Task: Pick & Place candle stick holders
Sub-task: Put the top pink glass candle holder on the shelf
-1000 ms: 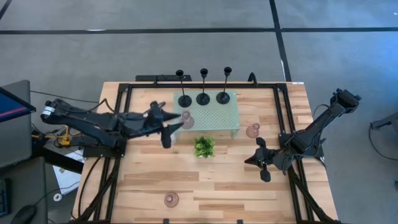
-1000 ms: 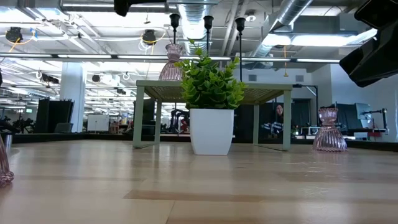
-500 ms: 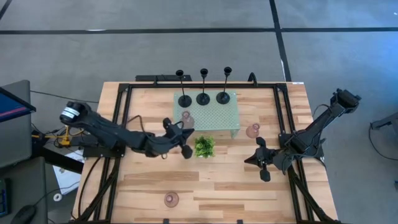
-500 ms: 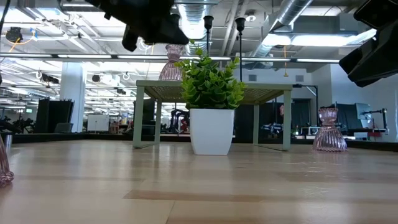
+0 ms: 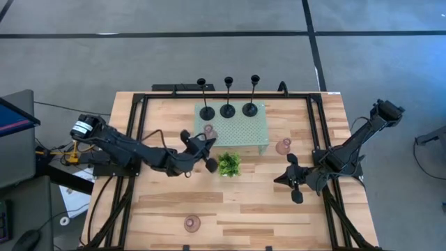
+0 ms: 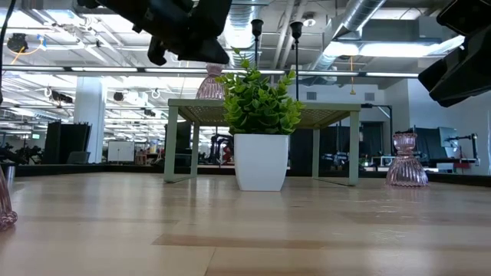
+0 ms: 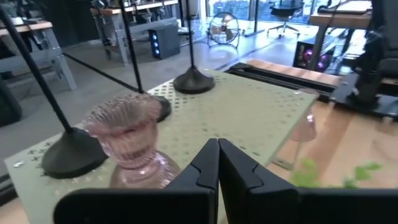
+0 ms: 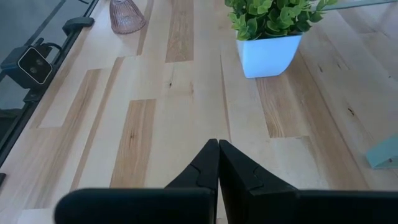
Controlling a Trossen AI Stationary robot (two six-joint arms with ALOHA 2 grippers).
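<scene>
Left gripper (image 5: 206, 148): drawn back off stand (image 5: 254, 131), closed, empty; pink holder (image 7: 127, 140) left standing there beside three black holders (image 5: 228, 109). Right gripper (image 5: 293, 183): closed, idle near pink holder (image 5: 283, 146), likely next. Third pink holder (image 5: 191, 223) at table's front

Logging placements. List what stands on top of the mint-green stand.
On the mint-green stand: three black holders and one pink glass holder near its left corner. In the high view, the left gripper partly covers that corner.
</scene>
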